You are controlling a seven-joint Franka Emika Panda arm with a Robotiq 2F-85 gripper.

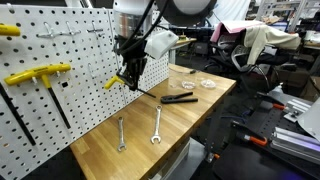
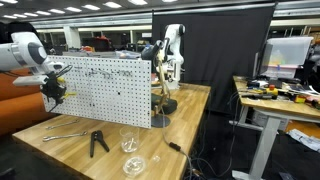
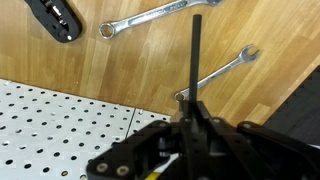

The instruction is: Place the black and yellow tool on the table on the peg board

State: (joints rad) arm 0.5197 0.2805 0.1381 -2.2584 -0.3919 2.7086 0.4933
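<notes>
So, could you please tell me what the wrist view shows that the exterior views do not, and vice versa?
Wrist view only: a close look at the shaft of the black and yellow tool gripped centrally in the hand. Exterior views only: the larger yellow T-handle key hanging on the peg board, plus clear glass items. Both: that shaft, the peg board, two wrenches, black pliers and the table.

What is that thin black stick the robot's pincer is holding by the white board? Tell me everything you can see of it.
It is the black and yellow tool: a long, thin, straight black shaft, metal by its look, with a yellow handle that is mostly hidden. The pincer is shut on its handle end, close to the peg board. The shaft slants out and down over the table; whether its tip touches the wood cannot be told.
</notes>
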